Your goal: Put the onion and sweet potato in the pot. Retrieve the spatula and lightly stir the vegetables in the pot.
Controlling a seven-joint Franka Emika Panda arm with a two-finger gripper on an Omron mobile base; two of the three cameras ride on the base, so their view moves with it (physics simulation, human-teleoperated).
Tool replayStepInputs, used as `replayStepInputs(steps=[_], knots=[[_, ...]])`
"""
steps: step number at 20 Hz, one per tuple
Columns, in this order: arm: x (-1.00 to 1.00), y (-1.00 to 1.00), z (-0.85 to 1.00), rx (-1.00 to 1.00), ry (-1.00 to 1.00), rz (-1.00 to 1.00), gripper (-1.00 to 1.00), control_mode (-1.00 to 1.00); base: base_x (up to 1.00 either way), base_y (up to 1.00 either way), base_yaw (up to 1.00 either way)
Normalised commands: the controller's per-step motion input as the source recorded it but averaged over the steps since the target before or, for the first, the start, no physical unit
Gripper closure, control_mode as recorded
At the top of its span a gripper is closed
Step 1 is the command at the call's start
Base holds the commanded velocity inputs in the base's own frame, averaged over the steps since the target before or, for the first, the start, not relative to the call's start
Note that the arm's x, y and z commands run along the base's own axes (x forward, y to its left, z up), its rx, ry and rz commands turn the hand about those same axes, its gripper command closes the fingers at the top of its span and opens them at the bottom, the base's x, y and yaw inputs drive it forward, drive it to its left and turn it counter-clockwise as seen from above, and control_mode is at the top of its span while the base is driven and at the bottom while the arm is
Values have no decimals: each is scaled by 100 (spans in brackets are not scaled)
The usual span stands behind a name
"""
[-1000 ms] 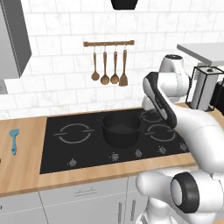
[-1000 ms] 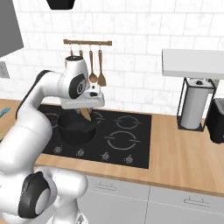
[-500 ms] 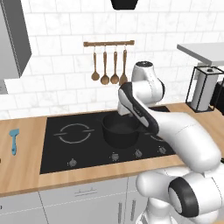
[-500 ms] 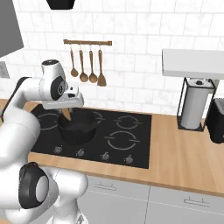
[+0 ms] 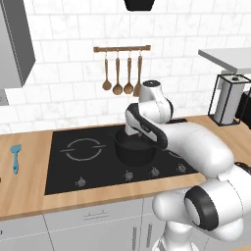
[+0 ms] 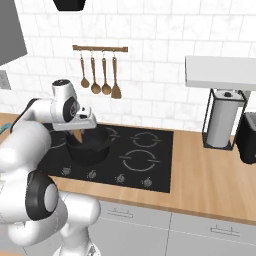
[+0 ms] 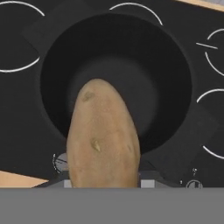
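Gripper (image 6: 78, 134) hangs just over the pot (image 5: 134, 148), its jaws closed on the sweet potato (image 7: 104, 135), a long tan tuber with a few small eyes that fills the middle of the hand view and points down toward the pot's dark mouth. The pot (image 7: 116, 83) sits on the black hob (image 5: 73, 164), between the ringed burners, and its inside looks bare as far as the hand view shows past the tuber; I cannot tell whether the onion lies hidden behind it. From the right base view the tuber (image 6: 77, 136) shows as a small brown sliver under the white hand, right above the rim of the pot (image 6: 89, 150). The spatula (image 5: 16, 158) lies flat on the wooden counter (image 5: 24, 191), well to the left of the hob and well apart from the pot. Above the hob a wooden rail (image 5: 121, 48) carries brown spoons and a turner. A paper towel holder (image 6: 221, 122) stands on the counter to the right. No writing or brand mark can be read anywhere; the burner rings and knob marks are plain white lines.
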Motion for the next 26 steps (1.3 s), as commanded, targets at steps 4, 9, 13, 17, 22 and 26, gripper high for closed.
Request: replayStepInputs(steps=[4, 9, 13, 17, 22, 26], knots=[[7, 0, -34, 0, -1, -2, 100, -100, 0, 0, 0], [13, 0, -33, 0, -1, -2, 100, -100, 0, 0, 0], [12, 0, -24, 0, 0, -2, 100, -100, 0, 0, 0], [2, 2, -14, 0, 0, -2, 100, -100, 0, 0, 0], [2, 0, -3, 0, 0, -1, -100, -100, 0, 0, 0], [26, 0, 0, 0, 0, -2, -100, -100, 0, 0, 0]])
